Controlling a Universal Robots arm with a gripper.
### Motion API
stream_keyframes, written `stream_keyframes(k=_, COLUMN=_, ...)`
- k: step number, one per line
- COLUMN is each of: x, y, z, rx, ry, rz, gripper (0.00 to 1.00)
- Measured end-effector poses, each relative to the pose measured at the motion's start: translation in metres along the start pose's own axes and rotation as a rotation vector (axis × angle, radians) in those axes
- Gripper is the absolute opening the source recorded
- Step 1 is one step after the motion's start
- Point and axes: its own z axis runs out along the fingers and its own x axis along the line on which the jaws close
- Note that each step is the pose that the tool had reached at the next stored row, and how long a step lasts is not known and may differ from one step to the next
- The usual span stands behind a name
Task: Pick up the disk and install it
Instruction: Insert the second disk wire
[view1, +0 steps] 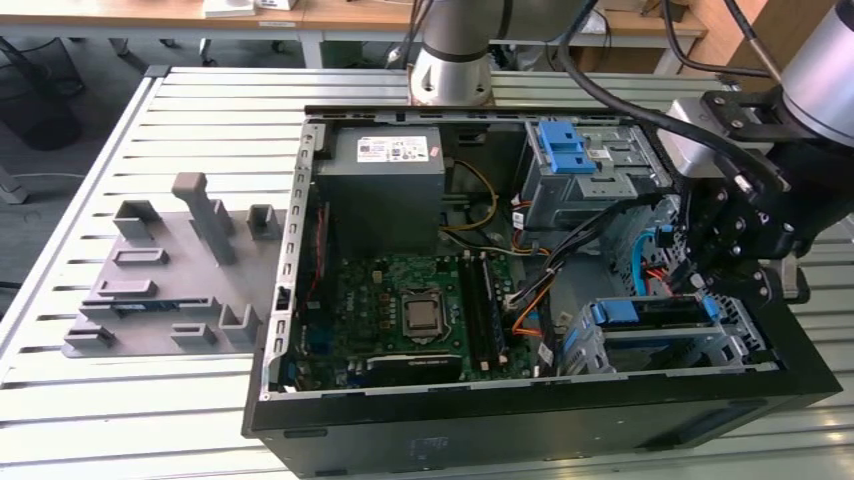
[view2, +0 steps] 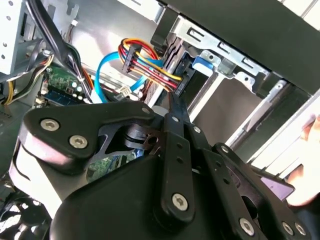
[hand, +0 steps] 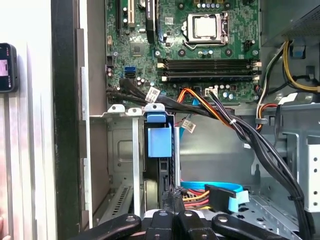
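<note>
no print can be read anywhere. in the exterior view a white sticker (view1: 395, 150) sits on the grey box (view1: 387, 190) inside the open computer case (view1: 534, 420), its lines too small to make out. small white tags (hand: 153, 94) hang on the black cables (hand: 250, 135) in the first wrist view, their marks unreadable. the circuit board (hand: 145, 45) carries tiny white lettering that cannot be told.
</note>
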Motion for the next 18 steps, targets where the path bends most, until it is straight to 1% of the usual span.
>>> stream_keyframes(k=1, x=-0.0002, y=0.0002, z=-0.0023, rx=0.0, ry=0.0, rz=0.0, gripper=0.11)
stream_keyframes(k=3, x=-0.0001, y=0.0024, z=-0.0031, rx=0.0, ry=-0.001, rz=0.0, gripper=0.11)
stream_keyframes(k=6, x=0.0003, y=0.0132, z=-0.0034, rx=0.0, ry=-0.0022, rz=0.0, gripper=0.11)
stream_keyframes(k=7, x=0.0004, y=0.0156, z=-0.0034, rx=0.0, ry=-0.0028, rz=0.0, gripper=0.11)
stream_keyframes(k=8, x=0.0005, y=0.0174, z=-0.0044, rx=0.0, ry=-0.0028, rz=0.0, gripper=0.11)
stream_keyframes(k=10, x=0.0, y=0.0188, z=-0.0075, rx=0.0, ry=-0.0029, rz=0.0, gripper=0.11)
stream_keyframes(k=15, x=-0.0016, y=0.0203, z=-0.0226, rx=-0.0001, ry=-0.0029, rz=-0.001, gripper=0.11)
stream_keyframes(k=16, x=-0.0048, y=0.021, z=-0.0282, rx=-0.0003, ry=-0.0029, rz=-0.001, gripper=0.11)
stream_keyframes(k=18, x=-0.0082, y=0.0211, z=-0.0318, rx=-0.0012, ry=-0.0026, rz=-0.001, gripper=0.11)
